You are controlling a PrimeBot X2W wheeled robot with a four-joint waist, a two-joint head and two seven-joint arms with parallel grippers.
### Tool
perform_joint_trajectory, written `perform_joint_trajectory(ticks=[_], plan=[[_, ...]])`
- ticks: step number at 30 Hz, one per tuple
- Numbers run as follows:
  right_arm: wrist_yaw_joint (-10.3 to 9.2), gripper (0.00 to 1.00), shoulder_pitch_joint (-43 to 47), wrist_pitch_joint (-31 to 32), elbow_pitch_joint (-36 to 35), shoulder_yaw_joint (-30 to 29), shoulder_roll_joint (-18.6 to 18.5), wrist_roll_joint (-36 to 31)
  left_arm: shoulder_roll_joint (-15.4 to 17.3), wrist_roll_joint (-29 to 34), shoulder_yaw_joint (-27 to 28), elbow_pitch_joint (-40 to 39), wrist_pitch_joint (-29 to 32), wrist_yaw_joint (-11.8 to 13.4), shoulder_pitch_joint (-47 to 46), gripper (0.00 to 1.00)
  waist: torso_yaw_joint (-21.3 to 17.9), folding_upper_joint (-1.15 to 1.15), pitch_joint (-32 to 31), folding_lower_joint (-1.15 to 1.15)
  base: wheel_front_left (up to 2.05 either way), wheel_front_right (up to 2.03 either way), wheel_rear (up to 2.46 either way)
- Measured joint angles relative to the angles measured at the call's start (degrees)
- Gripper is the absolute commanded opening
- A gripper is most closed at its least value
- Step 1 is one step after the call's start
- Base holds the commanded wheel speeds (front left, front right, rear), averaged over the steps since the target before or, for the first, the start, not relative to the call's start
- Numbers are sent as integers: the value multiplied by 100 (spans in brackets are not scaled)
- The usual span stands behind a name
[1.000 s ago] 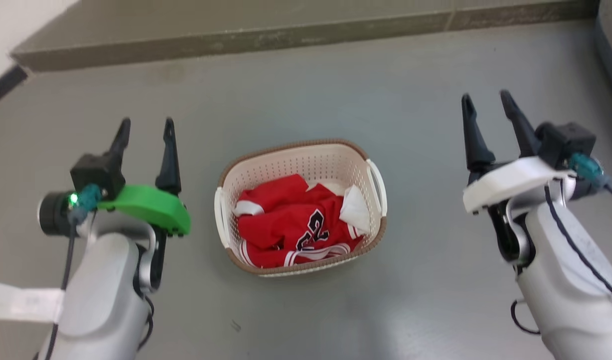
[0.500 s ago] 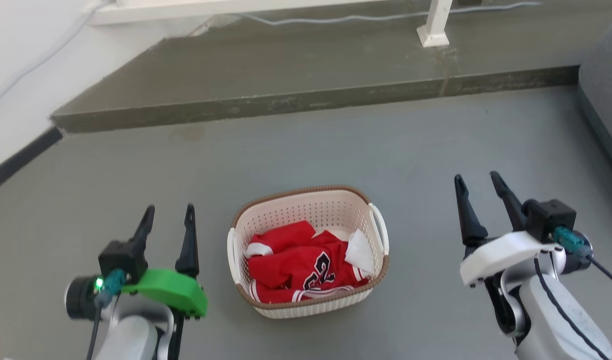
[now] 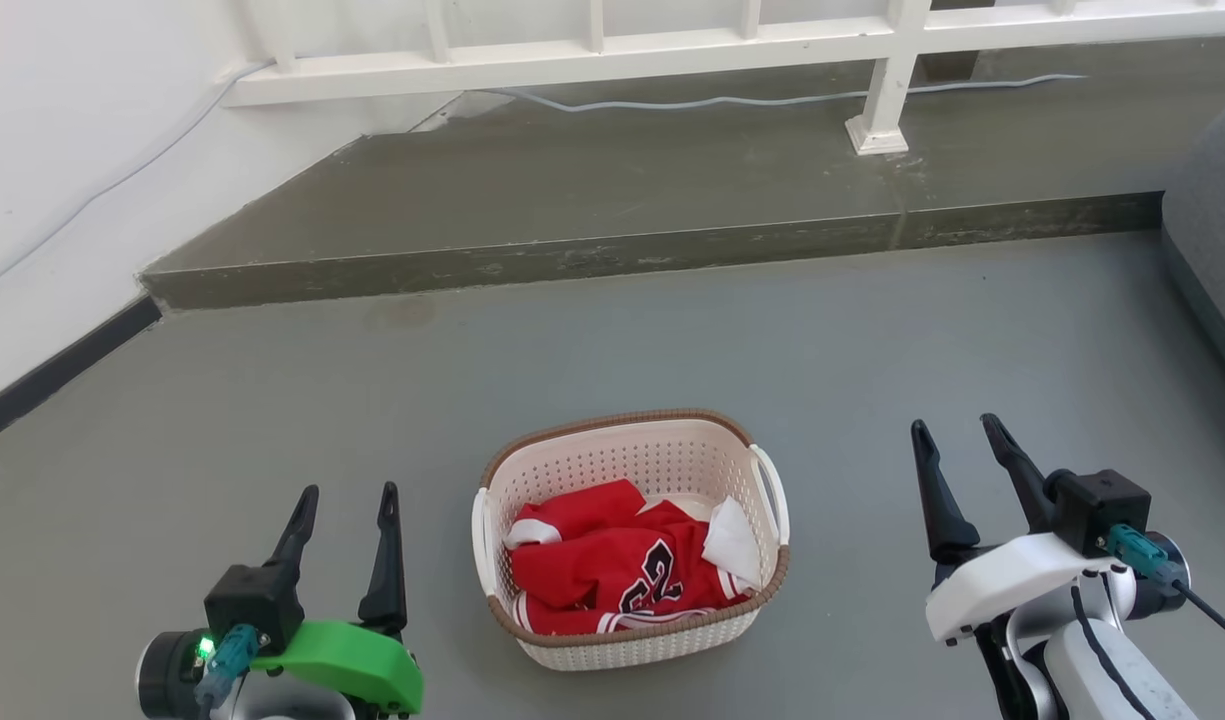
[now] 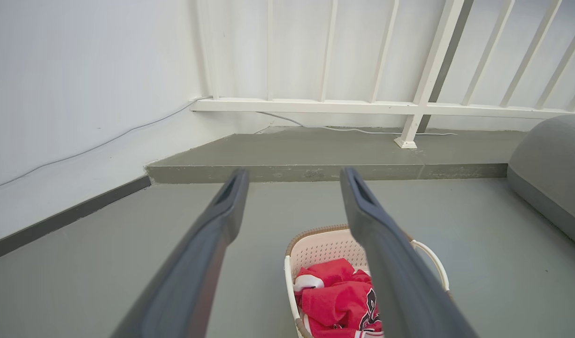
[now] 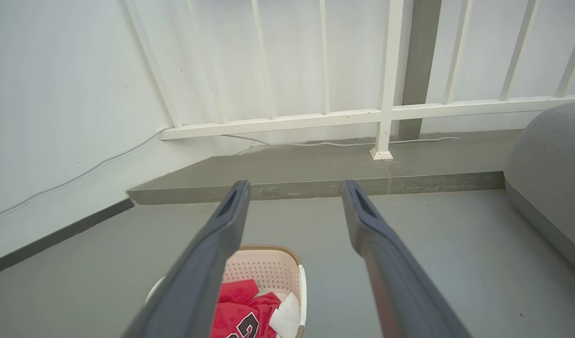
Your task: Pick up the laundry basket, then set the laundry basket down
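The laundry basket (image 3: 612,462) is cream-white perforated plastic with a brown woven-look rim and white side handles. It stands on the grey floor between my arms, holding a red jersey (image 3: 612,570) and a white cloth. My left gripper (image 3: 346,496) is open to the basket's left, raised and apart from it. My right gripper (image 3: 954,428) is open to its right, well clear of the handle. The left wrist view shows the laundry basket (image 4: 322,245) behind my right-hand finger (image 4: 386,253). In the right wrist view the laundry basket (image 5: 268,267) lies low, partly behind my left-hand finger (image 5: 207,263).
A raised grey step (image 3: 612,255) crosses the floor beyond the basket, with a white railing (image 3: 887,90) and a pale cable on it. A white wall with a dark skirting (image 3: 52,375) runs along the left. A grey upholstered piece (image 3: 1212,240) stands at the right.
The head view has tilted up, so basket and grippers sit lower in the picture and the step and railing have come into sight. Both grippers stay open.
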Motion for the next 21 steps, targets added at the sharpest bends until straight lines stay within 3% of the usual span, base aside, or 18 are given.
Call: perform_joint_trajectory(ticks=[21], plan=[[-34, 100, 305, 0, -216, -10, -1, -36, -13, 236, 185, -505, 0, 4, 528, 100, -12, 0, -27, 0, 0, 0, 0]])
